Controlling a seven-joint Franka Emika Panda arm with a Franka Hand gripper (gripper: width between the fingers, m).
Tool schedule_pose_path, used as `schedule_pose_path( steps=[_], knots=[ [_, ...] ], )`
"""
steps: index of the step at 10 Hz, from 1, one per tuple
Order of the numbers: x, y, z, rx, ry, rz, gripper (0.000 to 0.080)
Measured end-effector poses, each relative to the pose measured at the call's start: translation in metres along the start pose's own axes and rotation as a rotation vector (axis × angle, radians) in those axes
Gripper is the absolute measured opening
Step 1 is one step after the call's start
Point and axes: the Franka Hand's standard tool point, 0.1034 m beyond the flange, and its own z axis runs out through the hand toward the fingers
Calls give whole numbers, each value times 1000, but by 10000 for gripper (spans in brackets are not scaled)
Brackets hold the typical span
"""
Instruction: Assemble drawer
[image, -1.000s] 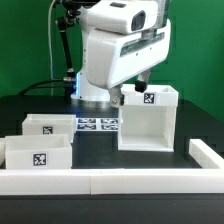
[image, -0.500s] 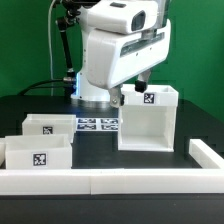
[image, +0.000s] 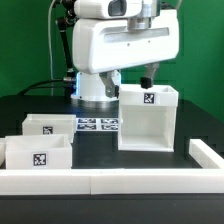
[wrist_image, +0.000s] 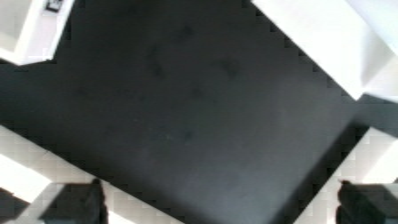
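Observation:
The tall white casing (image: 148, 118) stands on the black table at the exterior view's right, its tag facing the camera. Two shallow white trays (image: 48, 126) (image: 38, 152) sit one behind the other at the left, each with a tag. My gripper (image: 148, 79) hangs over bare table by the casing and holds nothing. In the wrist view my gripper (wrist_image: 217, 205) is open, its dark fingertips (wrist_image: 68, 205) far apart over bare black table. White parts show blurred at that view's corners (wrist_image: 347, 40); I cannot tell which they are.
A long low white rail (image: 110, 181) runs along the table's front and turns back at the exterior view's right (image: 208, 152). The marker board (image: 98, 124) lies flat between the trays and the casing. The robot's base (image: 95, 95) stands behind them.
The arm's white head has risen and swung, filling more of the upper frame. The gripper has turned but has hardly moved from its place. The parts have not moved.

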Motion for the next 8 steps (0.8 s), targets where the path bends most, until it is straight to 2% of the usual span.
schedule_pose_path(
  steps=[3,5,6,8],
  knots=[
    [0,-1,1,3,0,190,650],
    [0,-6,0,0,26,424,649],
    [-8,-19,1,-7,39,516,650],
    [-21,-41,0,-18,50,529,649]
  ],
)
